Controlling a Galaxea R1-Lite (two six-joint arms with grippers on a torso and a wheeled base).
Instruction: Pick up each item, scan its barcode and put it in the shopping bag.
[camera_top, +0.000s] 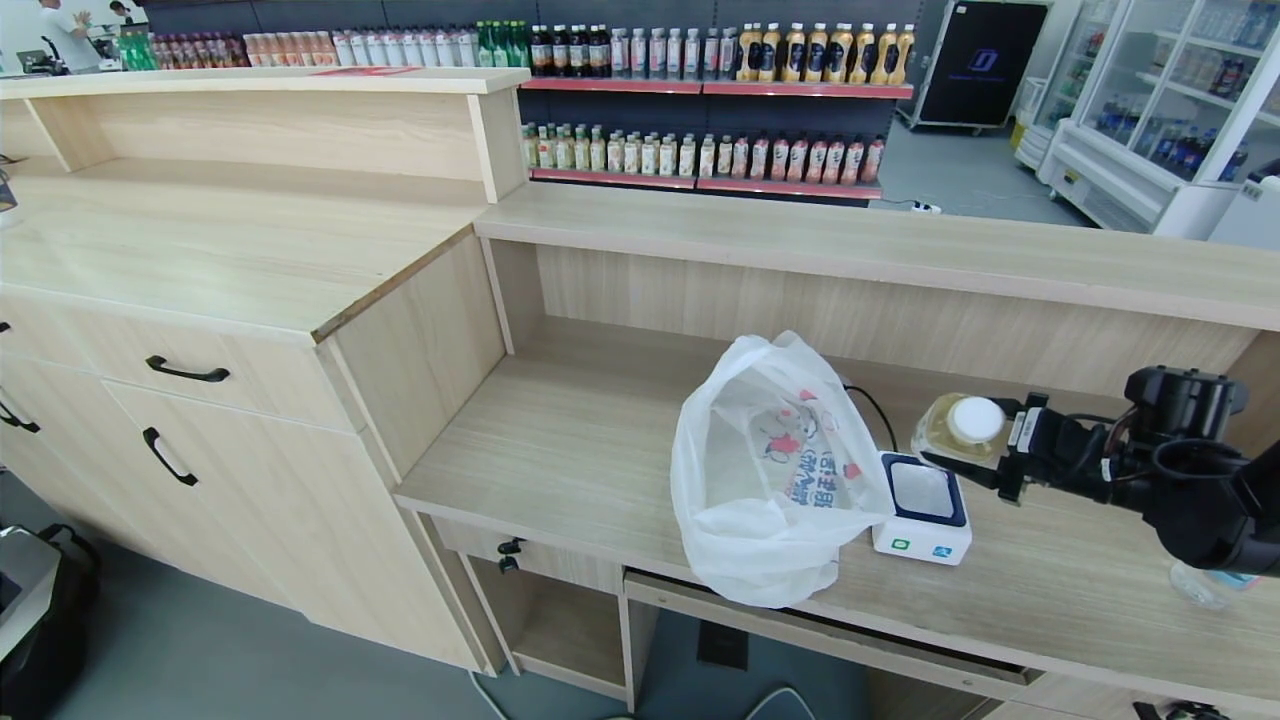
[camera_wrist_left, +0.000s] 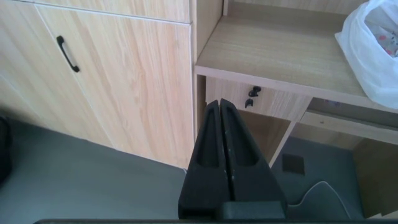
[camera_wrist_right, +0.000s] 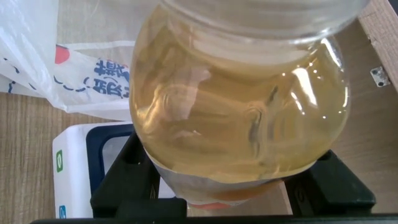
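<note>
My right gripper (camera_top: 978, 440) is shut on a clear bottle (camera_top: 955, 425) of yellowish drink with a white cap. It holds the bottle just above the far edge of the white barcode scanner (camera_top: 922, 508). In the right wrist view the bottle (camera_wrist_right: 236, 106) sits between dark fingers (camera_wrist_right: 124, 193), with the scanner (camera_wrist_right: 78, 168) and the bag (camera_wrist_right: 56, 50) beneath it. The white plastic shopping bag (camera_top: 765, 480) stands open on the counter, touching the scanner's left side. My left gripper (camera_wrist_left: 220, 104) is shut on nothing and is held nearly level in front of the cabinet, its camera looking down on the counter top.
A wooden counter (camera_top: 560, 440) with a raised back ledge carries the bag and scanner. Another clear bottle (camera_top: 1200, 585) lies at the right, partly under my right arm. Cabinet doors with black handles (camera_top: 185, 372) stand to the left. A drawer lock (camera_wrist_left: 252, 96) sits under the counter edge.
</note>
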